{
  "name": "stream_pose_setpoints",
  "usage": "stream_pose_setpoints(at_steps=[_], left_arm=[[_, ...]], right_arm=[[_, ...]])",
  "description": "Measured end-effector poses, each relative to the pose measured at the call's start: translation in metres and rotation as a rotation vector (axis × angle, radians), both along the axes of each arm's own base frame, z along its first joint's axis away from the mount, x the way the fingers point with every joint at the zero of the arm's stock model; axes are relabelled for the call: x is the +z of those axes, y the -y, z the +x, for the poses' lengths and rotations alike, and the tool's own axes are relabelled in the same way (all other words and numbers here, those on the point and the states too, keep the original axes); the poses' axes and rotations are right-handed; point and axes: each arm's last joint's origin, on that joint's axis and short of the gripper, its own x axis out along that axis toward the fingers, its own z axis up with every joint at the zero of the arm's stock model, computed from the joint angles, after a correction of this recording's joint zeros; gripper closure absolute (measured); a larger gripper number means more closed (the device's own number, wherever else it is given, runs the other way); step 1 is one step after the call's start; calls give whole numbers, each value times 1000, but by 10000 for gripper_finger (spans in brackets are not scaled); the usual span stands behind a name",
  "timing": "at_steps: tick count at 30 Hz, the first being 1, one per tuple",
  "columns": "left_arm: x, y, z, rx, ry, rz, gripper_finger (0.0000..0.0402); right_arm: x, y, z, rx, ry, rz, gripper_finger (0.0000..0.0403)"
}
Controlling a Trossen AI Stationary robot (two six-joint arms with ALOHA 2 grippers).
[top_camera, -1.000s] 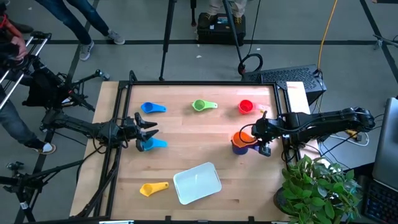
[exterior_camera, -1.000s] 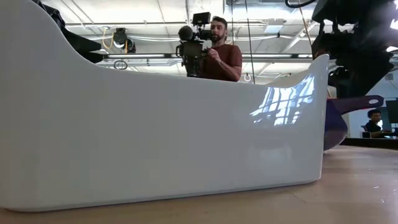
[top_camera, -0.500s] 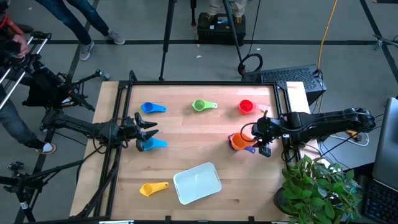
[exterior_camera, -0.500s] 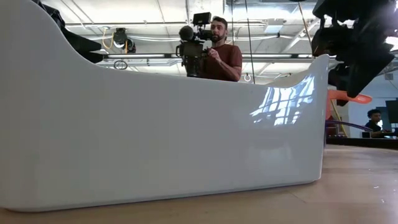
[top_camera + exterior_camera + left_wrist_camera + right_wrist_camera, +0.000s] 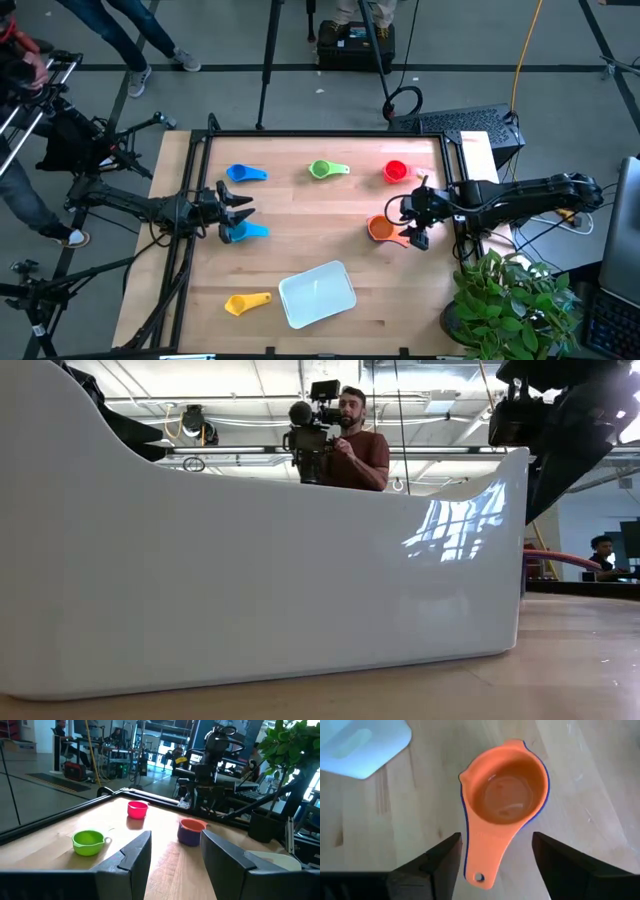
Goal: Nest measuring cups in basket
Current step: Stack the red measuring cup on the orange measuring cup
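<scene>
Right gripper (image 5: 413, 226) lets go: fingers now spread above orange cup (image 5: 507, 795), freshly seated inside purple cup (image 5: 546, 780), right of table centre. First pair nested, outside basket (image 5: 317, 294). Left gripper (image 5: 238, 212) open, waiting over light blue cup (image 5: 245, 232).

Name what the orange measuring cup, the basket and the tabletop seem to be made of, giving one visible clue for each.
Orange measuring cup: probably moulded plastic, smooth with a soft sheen; thin even wall, handle in one piece.
Basket: likely glossy whitish plastic; its wall mirrors the room in the low view.
Tabletop: looks like light wood, matt; plank seams and grain lines show.
</scene>
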Motion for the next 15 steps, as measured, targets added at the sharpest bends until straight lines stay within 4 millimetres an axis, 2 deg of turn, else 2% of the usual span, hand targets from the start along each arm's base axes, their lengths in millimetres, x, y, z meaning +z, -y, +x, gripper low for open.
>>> stream_pose_setpoints(at_steps=[6,15], left_arm=[[0,0,0,0,1,0,229],[0,0,0,0,1,-1,229]], right_arm=[[0,16,0,-143,-2,-183,166],[13,71,-1,-295,6,-275,169]])
